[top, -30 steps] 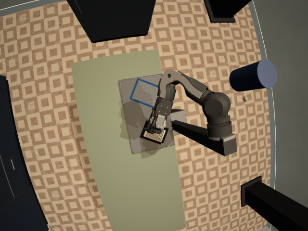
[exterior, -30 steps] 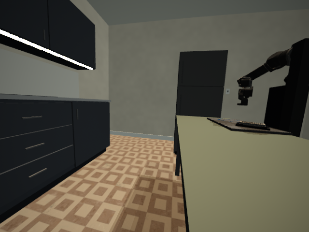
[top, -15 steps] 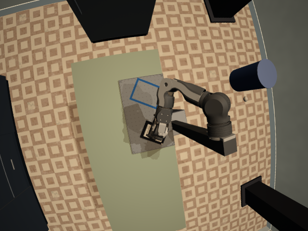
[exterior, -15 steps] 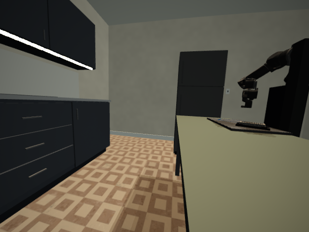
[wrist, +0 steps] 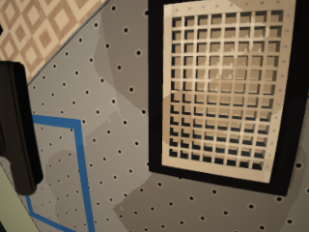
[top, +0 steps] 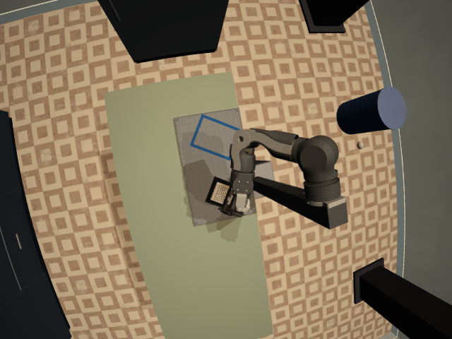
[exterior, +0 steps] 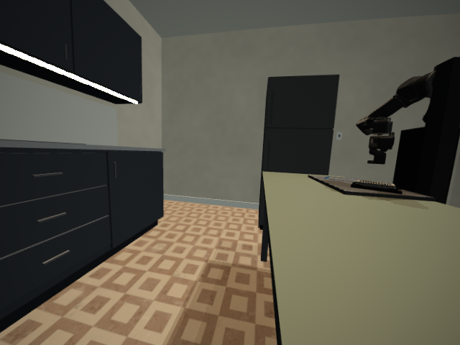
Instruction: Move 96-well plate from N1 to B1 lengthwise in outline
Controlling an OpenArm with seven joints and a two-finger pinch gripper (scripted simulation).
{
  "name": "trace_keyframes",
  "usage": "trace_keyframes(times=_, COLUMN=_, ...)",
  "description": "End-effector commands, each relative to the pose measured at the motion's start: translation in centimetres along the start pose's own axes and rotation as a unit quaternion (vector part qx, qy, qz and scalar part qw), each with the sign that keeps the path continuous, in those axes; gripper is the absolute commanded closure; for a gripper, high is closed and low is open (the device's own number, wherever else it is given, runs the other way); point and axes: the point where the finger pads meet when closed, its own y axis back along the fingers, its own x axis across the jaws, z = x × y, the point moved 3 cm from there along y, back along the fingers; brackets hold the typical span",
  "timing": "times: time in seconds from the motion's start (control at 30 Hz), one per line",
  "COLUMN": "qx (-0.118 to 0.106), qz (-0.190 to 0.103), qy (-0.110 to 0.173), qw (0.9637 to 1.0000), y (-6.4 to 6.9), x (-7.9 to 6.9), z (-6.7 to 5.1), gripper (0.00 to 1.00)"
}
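The 96-well plate, cream with a grid of wells, lies flat in the black plate nest N1 at the near end of the grey perforated deck. The wrist view shows it at upper right, inside the nest's black frame. The blue taped outline B1 is at the deck's other end and holds nothing; it also shows in the wrist view. My gripper hangs well above the plate, open and holding nothing. Only one dark finger shows in the wrist view.
The deck rests on a green table. The arm's black base mount stands at the table's right side. A dark cylinder and black cabinets stand around the room, away from the deck.
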Motion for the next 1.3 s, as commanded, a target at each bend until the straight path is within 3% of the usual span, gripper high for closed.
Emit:
trace_keyframes(times=0.0, qx=-0.005, qz=-0.001, qy=-0.003, qw=1.0000, y=0.0, x=0.0, z=0.2, gripper=0.23)
trace_keyframes(times=0.27, qx=-0.005, qz=-0.001, qy=-0.003, qw=1.0000, y=0.0, x=0.0, z=0.2, gripper=0.23)
trace_keyframes(times=0.43, qx=-0.004, qz=-0.001, qy=-0.003, qw=1.0000, y=-0.8, x=1.9, z=-1.3, gripper=0.23)
trace_keyframes(times=1.27, qx=-0.004, qz=-0.001, qy=-0.003, qw=1.0000, y=-0.7, x=1.6, z=-1.0, gripper=0.23)
